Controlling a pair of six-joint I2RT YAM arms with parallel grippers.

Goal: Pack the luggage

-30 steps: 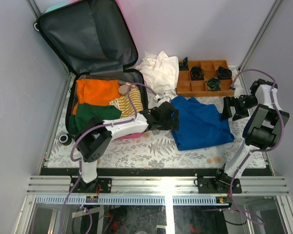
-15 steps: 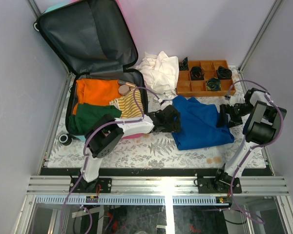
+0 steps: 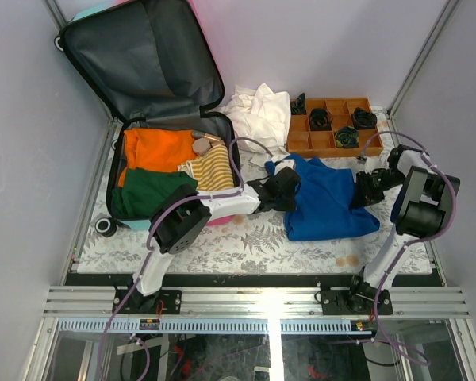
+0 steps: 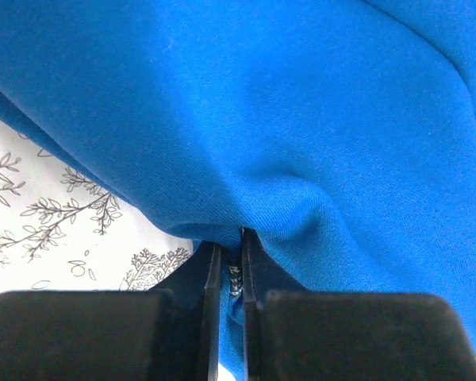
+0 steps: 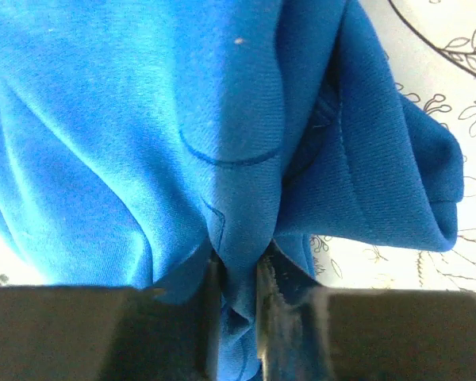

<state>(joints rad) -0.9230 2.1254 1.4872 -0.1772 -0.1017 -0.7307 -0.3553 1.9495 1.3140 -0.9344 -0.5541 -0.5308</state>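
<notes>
Left gripper (image 3: 284, 189) (image 4: 232, 246): jaws drawn almost together, only a sliver between them, pinching a raised fold at the near-left edge of the blue garment (image 3: 327, 208) (image 4: 301, 103). Right gripper (image 3: 363, 190) (image 5: 236, 266): jaws likewise nearly closed, clamped on a thick bunched fold at the garment's opposite, right-hand edge. Blue garment spread between the two grippers, resting on the fern-print table cover (image 3: 246, 238) (image 4: 47, 214) (image 5: 460, 48), creased and doubled over near the right gripper, with a stitched seam visible in the right wrist view. The luggage (image 3: 143, 63): to the left of the left gripper and farther from the arm bases, just beside that arm's forearm and well apart from the right gripper — lid open and leaning back, dark grey lining exposed, pink shell edge showing at the top. Inside the lower half: orange garment (image 3: 155, 148) on the side far from the left gripper, green garment (image 3: 147, 190) nearer the bases, yellow-striped garment (image 3: 210, 171) closest to the left gripper, one small round tan item and one elongated item at the striped piece's far edge. Black wheel (image 3: 105, 227) at the luggage's near-left corner. White cloth (image 3: 258, 111): crumpled, beyond the left gripper, touching the far edge of the blue garment. Orange compartment tray (image 3: 333, 151): beyond both grippers and nearer the right one, dark items in several cells — kind not discernible.
</notes>
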